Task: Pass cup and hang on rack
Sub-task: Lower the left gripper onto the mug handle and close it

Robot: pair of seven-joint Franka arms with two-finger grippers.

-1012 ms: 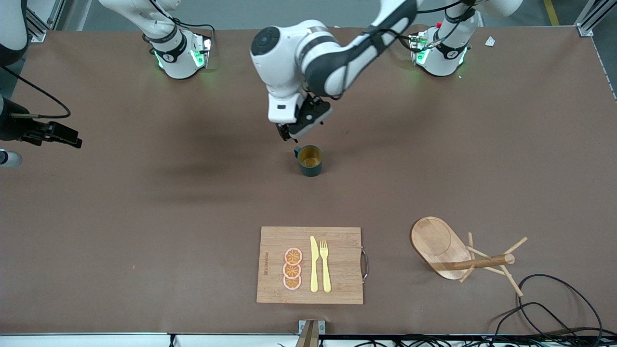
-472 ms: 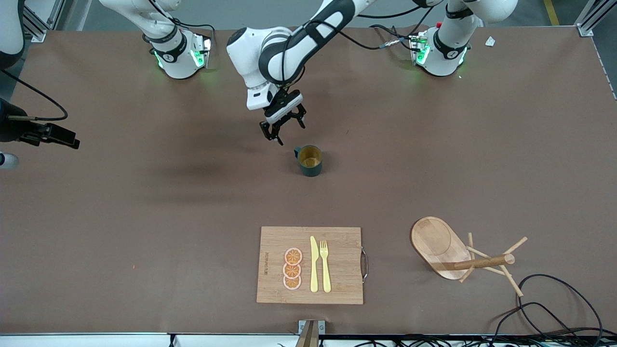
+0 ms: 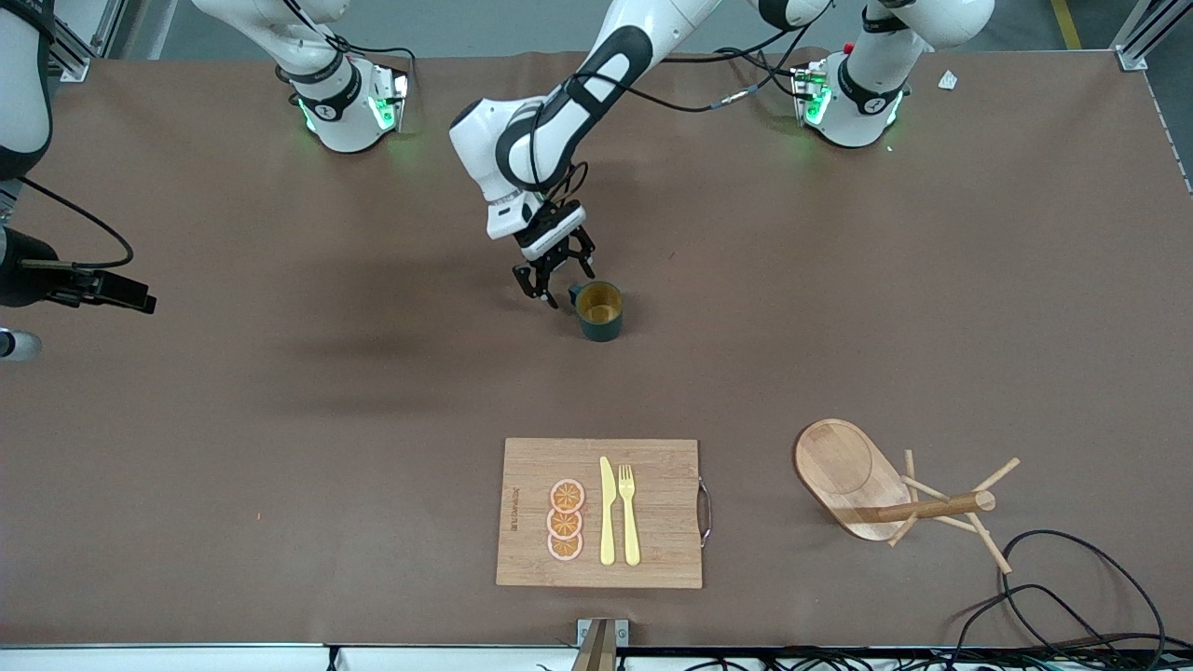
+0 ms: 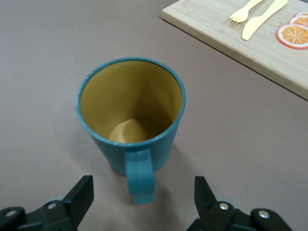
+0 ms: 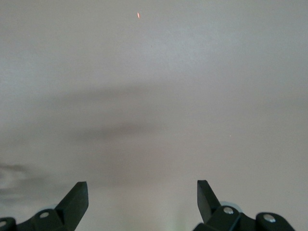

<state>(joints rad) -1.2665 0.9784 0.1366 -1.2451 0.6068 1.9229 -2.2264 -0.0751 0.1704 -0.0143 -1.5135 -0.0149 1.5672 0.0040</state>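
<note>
The teal-green cup [image 3: 599,312] stands upright mid-table, its yellowish inside showing. My left gripper [image 3: 559,287] is low beside the cup's handle [image 3: 575,292], open and empty. In the left wrist view the cup [image 4: 131,110] is close, and its handle [image 4: 139,178] points at the gap of the left gripper [image 4: 143,192], just ahead of the fingertips [image 4: 83,188]. The wooden rack [image 3: 843,471] is nearer the front camera, toward the left arm's end. My right gripper [image 3: 140,300] waits at the right arm's end of the table, open and empty over bare table [image 5: 142,195].
A bamboo cutting board [image 3: 652,466] with orange slices [image 3: 566,520], a yellow knife [image 3: 607,511] and a fork [image 3: 629,513] lies near the front edge; it shows in the left wrist view [image 4: 211,21]. Black cables [image 3: 1072,596] lie by the rack.
My left gripper has swung round and come down toward the cup, ending right beside its handle. The cup has not moved. The right gripper has drifted slightly.
</note>
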